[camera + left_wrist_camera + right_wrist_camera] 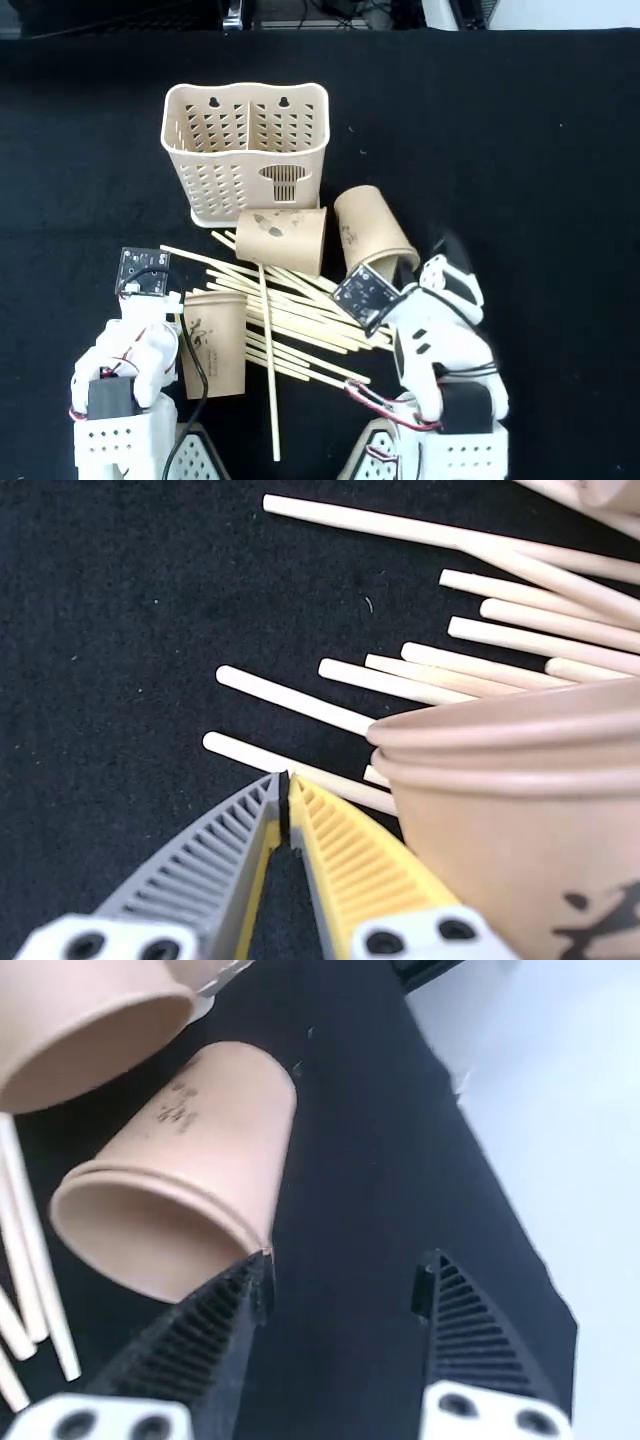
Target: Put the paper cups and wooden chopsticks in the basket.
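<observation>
The paper cup [370,228] I'm after lies on its side on the black counter [520,150], mouth toward my arms, just in front of the basket [245,195] and beside a second cup [283,238] that lies against the basket's front wall. A third cup [214,345] rests lower down by the left arm, on the edge of the scattered chopsticks [290,305]. Nothing is in the basket yet, as far as I can see. My right claw [345,1272] is spread wide and holds nothing; one fingertip sits right at the cup's rim, but the cup lies off to one side of the gap, not inside it. To do this grasp well, I judge I should slide sideways until the rim wall stands between the fingers, one inside the mouth and one outside, then close softly, since thin paper will crumple or squirt free under a hard pinch. The left claw [284,785] is closed and empty, its tips just beside a chopstick, so I'd leave it parked.
</observation>
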